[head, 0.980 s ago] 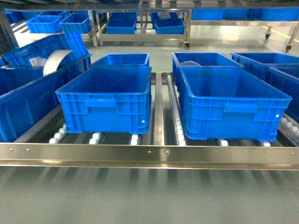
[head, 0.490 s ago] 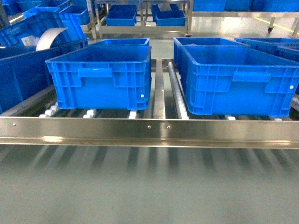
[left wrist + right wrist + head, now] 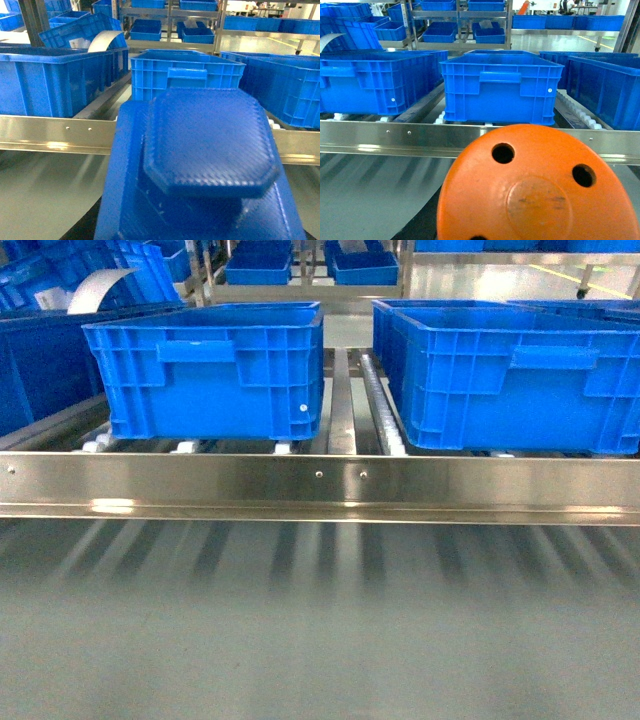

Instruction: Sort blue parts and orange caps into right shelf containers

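The right shelf containers, two bright-blue ribbed crates, stand side by side on a roller shelf, one ahead of the left claw's side and the other ahead of the right claw's side, with a narrow lane between them. More blue crates sit further left and on racks behind. A long steel rail runs across the shelf front, between both arms and the crates. Right up against the left wrist camera, a blue part with a textured eight-sided top fills the lower frame, well short of the rail. Right up against the right wrist camera, a round orange cap with small holes in its face fills the lower frame, also on the near side of the rail, with a crate straight ahead beyond it. White rollers show under and between the crates. Neither claw itself shows in any view, so whether each is spread or pinching cannot be told.
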Motion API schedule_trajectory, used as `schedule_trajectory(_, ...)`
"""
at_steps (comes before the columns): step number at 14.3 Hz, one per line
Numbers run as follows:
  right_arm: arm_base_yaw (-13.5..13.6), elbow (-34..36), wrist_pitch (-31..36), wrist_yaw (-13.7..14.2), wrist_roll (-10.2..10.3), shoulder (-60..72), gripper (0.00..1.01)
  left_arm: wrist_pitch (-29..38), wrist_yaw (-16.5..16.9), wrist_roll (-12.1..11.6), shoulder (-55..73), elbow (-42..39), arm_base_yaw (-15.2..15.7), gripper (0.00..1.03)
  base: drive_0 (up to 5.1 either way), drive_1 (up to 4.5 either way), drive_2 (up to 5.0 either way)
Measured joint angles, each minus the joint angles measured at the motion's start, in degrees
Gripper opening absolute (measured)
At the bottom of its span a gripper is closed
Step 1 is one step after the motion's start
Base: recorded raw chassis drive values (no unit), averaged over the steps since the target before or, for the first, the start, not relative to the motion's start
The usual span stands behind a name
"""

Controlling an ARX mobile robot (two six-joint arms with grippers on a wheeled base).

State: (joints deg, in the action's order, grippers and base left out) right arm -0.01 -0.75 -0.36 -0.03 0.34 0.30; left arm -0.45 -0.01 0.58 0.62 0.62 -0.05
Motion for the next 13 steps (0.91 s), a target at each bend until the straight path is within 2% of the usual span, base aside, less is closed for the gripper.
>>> schedule_trajectory(7, 0.0, 0.0, 0.0, 0.0, 0.0, 0.0, 0.45, 0.0, 0.0, 0.0, 0.0, 0.0, 0.0, 0.42, 0.0, 0.14, -0.1)
schedule_trajectory(13, 0.0, 0.0, 0.0, 0.0, 0.0, 0.0, 0.45, 0.1, 0.0, 0.0, 0.0, 0.0, 0.0, 0.42, 0.0, 4.38, -4.3)
